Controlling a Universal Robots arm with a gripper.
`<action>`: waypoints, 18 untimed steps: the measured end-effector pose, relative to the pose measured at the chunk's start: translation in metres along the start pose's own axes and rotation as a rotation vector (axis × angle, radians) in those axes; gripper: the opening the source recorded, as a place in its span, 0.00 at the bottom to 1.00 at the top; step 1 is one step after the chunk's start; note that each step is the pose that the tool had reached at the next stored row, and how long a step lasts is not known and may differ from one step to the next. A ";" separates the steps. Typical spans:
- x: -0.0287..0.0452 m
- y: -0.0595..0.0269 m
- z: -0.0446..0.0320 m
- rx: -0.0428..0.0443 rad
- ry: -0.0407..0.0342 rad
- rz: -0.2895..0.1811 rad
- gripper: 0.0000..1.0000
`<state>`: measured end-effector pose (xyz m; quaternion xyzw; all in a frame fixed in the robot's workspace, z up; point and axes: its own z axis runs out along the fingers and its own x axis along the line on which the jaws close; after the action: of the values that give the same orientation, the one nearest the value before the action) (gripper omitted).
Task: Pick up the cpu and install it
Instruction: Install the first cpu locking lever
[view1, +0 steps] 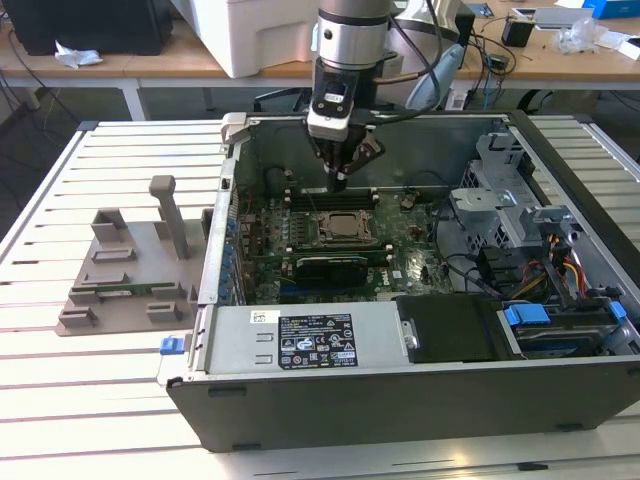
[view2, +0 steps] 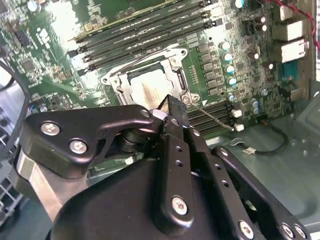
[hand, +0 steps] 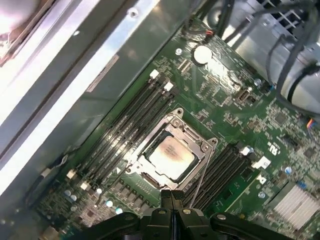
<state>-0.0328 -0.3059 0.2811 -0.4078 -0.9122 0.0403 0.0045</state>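
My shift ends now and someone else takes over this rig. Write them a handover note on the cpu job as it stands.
Gripper: shut and empty, hanging just above the socket inside the open dark grey computer case.
Cpu: the flat square silvery-topped cpu lies in the metal-framed motherboard socket, apart from the gripper.
Done: pickup and placing, as far as it looks.
Left: I cannot tell whether the socket frame is latched, so check that.

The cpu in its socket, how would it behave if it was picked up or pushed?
The cpu looks like a flat, metal-topped square, so it is probably stiff and light. Its smooth, shiny top may be slippery to pinch. Lying low inside the socket frame, it likely won't slide sideways if pushed.
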 end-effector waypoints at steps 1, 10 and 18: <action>0.0000 0.0000 0.0000 -0.0009 -0.0024 -0.032 0.11; -0.0001 0.0001 0.0001 -0.0333 0.0117 -0.228 0.11; -0.0001 0.0001 0.0000 -0.0346 0.0031 -0.363 0.11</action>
<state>-0.0327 -0.3059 0.2811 -0.2366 -0.9713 0.0225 0.0061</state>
